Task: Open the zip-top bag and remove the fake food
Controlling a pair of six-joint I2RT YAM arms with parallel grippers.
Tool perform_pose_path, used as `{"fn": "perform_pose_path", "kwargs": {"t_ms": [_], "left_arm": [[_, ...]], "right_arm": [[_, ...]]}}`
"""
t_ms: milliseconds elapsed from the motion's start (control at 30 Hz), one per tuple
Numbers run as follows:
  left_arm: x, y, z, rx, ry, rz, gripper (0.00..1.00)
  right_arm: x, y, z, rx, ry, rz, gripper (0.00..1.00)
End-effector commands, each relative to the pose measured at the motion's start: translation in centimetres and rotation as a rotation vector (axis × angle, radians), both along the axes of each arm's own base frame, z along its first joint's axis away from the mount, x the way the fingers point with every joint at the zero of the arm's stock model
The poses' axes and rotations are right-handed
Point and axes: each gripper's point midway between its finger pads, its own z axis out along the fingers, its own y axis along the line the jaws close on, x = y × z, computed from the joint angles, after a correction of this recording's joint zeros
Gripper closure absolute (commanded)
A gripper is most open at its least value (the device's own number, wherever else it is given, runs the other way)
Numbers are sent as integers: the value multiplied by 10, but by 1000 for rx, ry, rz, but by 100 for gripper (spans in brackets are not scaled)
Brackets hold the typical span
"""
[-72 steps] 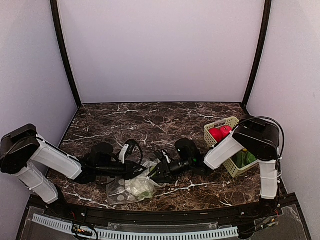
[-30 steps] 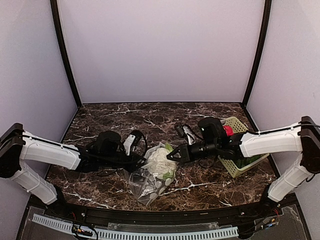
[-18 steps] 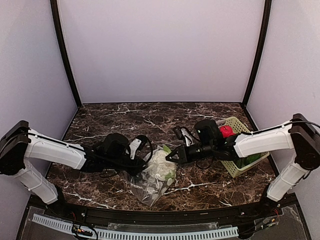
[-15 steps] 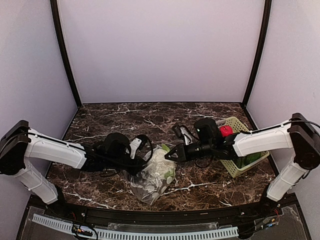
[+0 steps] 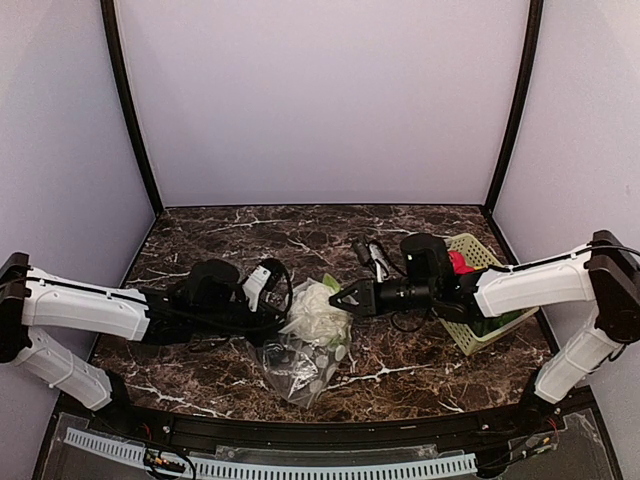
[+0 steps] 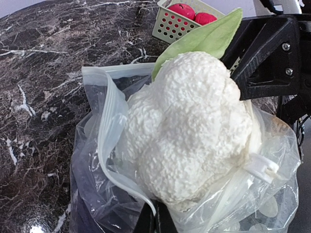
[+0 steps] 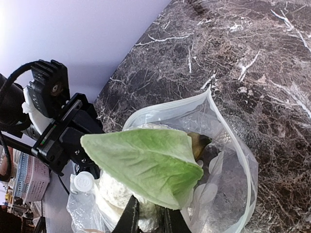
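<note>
The zip-top bag (image 5: 298,362) hangs clear and dotted between both arms, its mouth open upward. My left gripper (image 5: 284,322) is shut on the bag's rim (image 6: 109,145), its fingertips (image 6: 154,221) pinched together on the plastic. A white cauliflower (image 5: 318,312) with a green leaf (image 7: 146,162) sticks half out of the mouth. My right gripper (image 5: 338,297) is shut on the cauliflower's base (image 7: 116,194), its fingers (image 7: 130,218) either side of it. A dark brownish piece (image 7: 197,143) lies deeper in the bag. Two red fruits (image 5: 458,262) sit in the basket.
The light-green lattice basket (image 5: 472,342) stands at the right under my right forearm, with green toy pieces (image 5: 495,320) in it. Bare dark marble table (image 5: 250,240) stretches behind the bag. The bag's white zip slider (image 7: 82,182) sits beside my left gripper.
The right gripper has lifted the cauliflower a little higher and further out of the bag's mouth. The left gripper has risen slightly, lifting the bag.
</note>
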Motion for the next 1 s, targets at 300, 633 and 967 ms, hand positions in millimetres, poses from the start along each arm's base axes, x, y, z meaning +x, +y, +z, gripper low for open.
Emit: {"fn": "perform_pose_path", "kwargs": {"t_ms": [300,633,967], "left_arm": [[-2,-13,3,90,42,-50,99],[9,-13,93,-2,-48,9,99],[26,-12,63,168,-7,65,99]], "right_arm": [[4,22,82,248,-188,75,92],[-7,24,81,133,-323,117,93],[-4,41,132,26,-541,78,96]]}}
